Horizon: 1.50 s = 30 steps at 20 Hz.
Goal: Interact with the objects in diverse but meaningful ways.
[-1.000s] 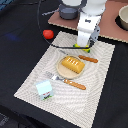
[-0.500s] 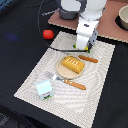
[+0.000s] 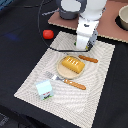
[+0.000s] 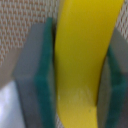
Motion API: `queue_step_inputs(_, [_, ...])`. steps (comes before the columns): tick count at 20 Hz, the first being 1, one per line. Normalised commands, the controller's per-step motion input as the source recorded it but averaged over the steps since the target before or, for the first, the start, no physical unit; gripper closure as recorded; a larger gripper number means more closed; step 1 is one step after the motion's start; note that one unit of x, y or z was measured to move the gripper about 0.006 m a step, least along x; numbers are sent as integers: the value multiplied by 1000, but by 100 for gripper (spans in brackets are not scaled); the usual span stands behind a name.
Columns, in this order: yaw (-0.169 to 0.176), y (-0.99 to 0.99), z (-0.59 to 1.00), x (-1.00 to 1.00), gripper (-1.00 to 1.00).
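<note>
Wrist view: the small yellow banana [image 4: 82, 60] is seen clamped lengthwise between the green pads [image 4: 49, 75] of the gripper [image 3: 85, 47], its long axis running along them.

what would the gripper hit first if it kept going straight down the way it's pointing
The gripper, shut on the banana, points down at the placemat, so the banana would likely meet the mat first, just beyond the bread loaf. Its height is unclear.

You see a pale woven placemat [image 3: 100, 75] lying on a dark tabletop [image 3: 20, 55]. On the mat, a wooden-handled fork [image 3: 67, 81] rests near its middle, and a wooden-handled knife [image 3: 88, 59] lies farther back. A grey pot and a cream bowl sit on a brown board [image 3: 112, 27] at the far side.
</note>
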Motion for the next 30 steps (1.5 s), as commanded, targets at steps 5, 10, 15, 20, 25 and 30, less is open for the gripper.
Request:
queue_step_inputs(5, [-27,-163,479,-699,100])
queue_step_inputs(10, [-55,-232,425,-759,100])
queue_step_inputs(15, [-53,-233,384,-747,100])
queue_step_inputs(20, [-50,-202,335,-759,100])
queue_step_inputs(25, [-48,-161,323,-814,100])
queue_step_inputs(30, [-50,-172,200,-809,100])
